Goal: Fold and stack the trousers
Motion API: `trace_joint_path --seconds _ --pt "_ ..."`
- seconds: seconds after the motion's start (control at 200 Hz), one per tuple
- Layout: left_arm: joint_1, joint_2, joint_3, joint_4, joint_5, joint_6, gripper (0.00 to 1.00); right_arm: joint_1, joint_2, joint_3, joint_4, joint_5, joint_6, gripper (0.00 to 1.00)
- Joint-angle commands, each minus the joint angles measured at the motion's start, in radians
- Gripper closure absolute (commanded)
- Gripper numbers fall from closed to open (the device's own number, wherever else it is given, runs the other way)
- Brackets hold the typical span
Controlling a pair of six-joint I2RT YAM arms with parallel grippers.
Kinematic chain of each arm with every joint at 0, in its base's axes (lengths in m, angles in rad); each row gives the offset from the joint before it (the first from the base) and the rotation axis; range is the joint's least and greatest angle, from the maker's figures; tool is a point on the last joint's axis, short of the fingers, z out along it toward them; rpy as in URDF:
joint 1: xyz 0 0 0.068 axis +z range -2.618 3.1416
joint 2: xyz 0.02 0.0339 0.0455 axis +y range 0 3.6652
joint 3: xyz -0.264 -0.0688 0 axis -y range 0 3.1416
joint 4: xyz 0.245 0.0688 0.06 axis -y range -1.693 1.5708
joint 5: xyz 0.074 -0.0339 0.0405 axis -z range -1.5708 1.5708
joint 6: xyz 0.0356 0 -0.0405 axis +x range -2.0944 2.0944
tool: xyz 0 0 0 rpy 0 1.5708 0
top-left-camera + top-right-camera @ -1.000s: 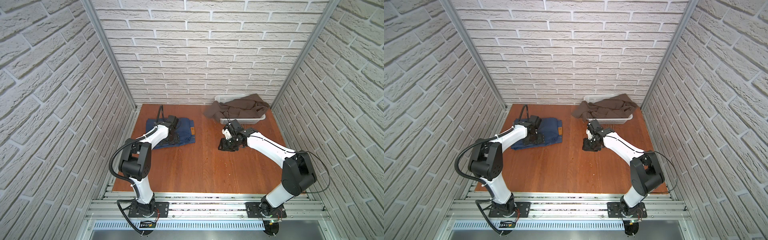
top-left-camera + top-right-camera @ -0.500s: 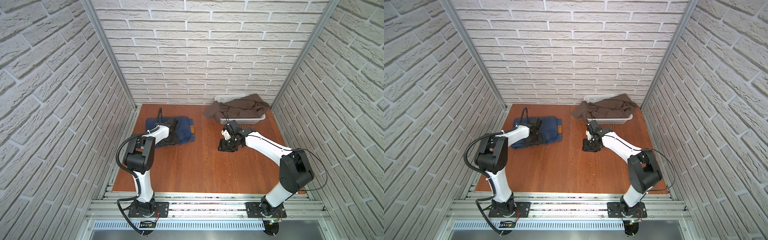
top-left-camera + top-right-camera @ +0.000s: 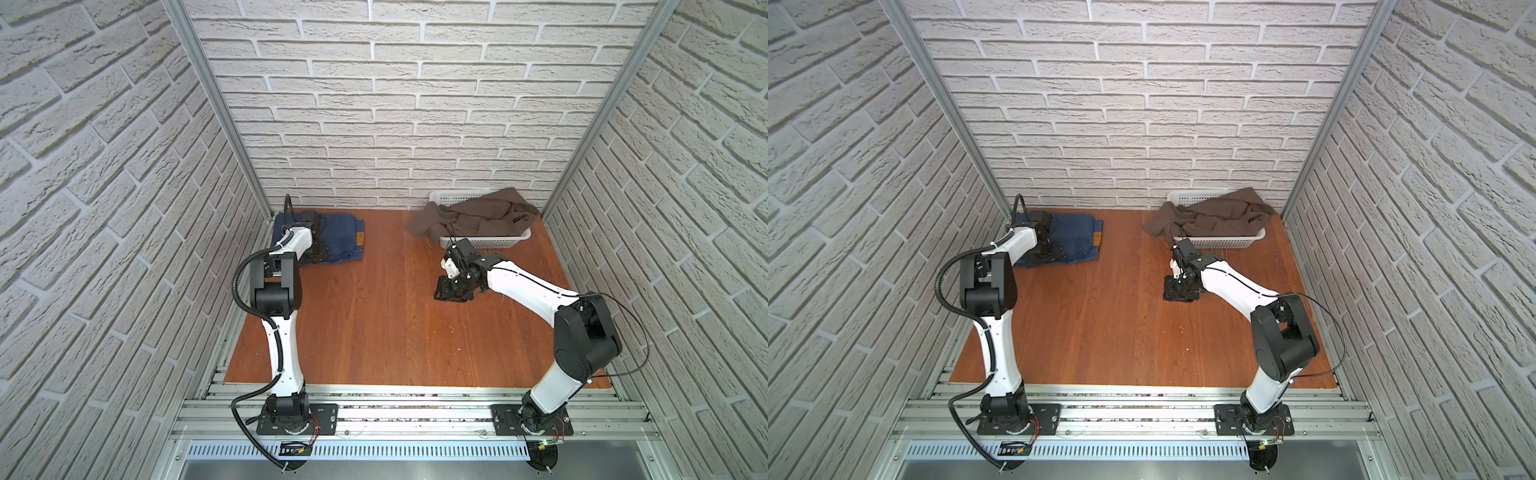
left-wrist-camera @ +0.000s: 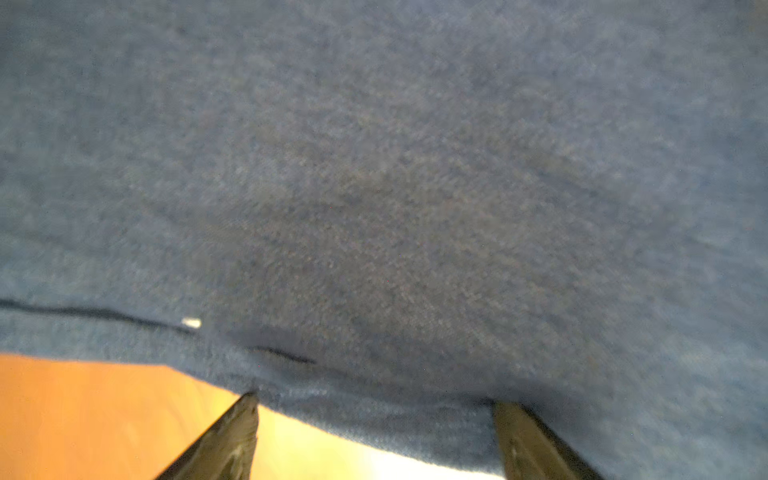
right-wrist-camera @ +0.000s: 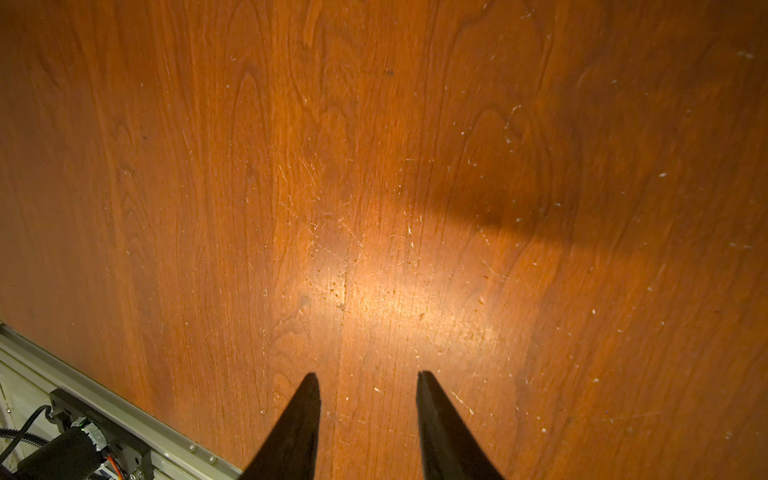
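- trousers (image 3: 343,235) (image 3: 1077,241): dark blue denim, folded into a flat, roughly rectangular bundle on the table (image 3: 395,328); they lie well apart from the basket (image 3: 486,242) (image 3: 1221,242), to its left in both top views, at the same back edge of the table near the left wall; tan patch (image 3: 360,238) (image 3: 1097,237) shows on the bundle's side nearest the basket
- left pincer (image 3: 322,252) (image 3: 1051,254): down on the part of the trousers farthest from the basket; fingers spread wide; in the left wrist view (image 4: 372,402) both fingertips (image 4: 248,405) sit right at the denim (image 4: 374,166) edge, bare wood beside them; no fabric pinched between them that I can see
- right pincer (image 3: 451,291) (image 3: 1178,294): near the basket, just in front of its left end, low over bare table; fingers parted, moderate gap, holding nothing; right wrist view (image 5: 365,375) shows only scuffed wood between the tips
- basket: white, plastic, slotted wall; brown garment (image 3: 478,214) (image 3: 1217,216) heaped in it, crumpled, spilling over the rim on the left end onto the table
- rest of the table in front of the basket: only wood grain and small crumbs visible
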Motion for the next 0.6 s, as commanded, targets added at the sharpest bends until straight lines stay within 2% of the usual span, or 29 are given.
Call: trace_joint_path --seconds 0.0,0.135,0.235,0.355,0.435,0.595 --pt "0.021 0.103 0.160 -0.112 -0.009 0.108 0.13 0.006 0.023 0.032 0.007 -0.008 -0.002 0.60" --pt "0.020 0.193 0.345 -0.195 -0.019 0.134 0.13 0.008 0.039 0.045 0.006 -0.010 0.000 0.60" --pt "0.016 0.153 0.328 -0.184 -0.014 0.125 0.13 0.009 0.036 0.048 0.006 -0.006 0.003 0.60" --pt "0.000 -0.014 0.154 -0.102 -0.016 0.107 0.14 0.007 0.020 0.045 0.008 0.015 0.011 0.60" --pt "-0.023 -0.190 -0.014 -0.014 -0.038 0.091 0.14 0.006 0.000 0.047 0.009 0.032 0.010 0.60" --pt "-0.136 -0.530 -0.348 0.163 -0.123 0.072 0.11 -0.013 -0.049 0.040 0.016 0.110 -0.007 0.60"
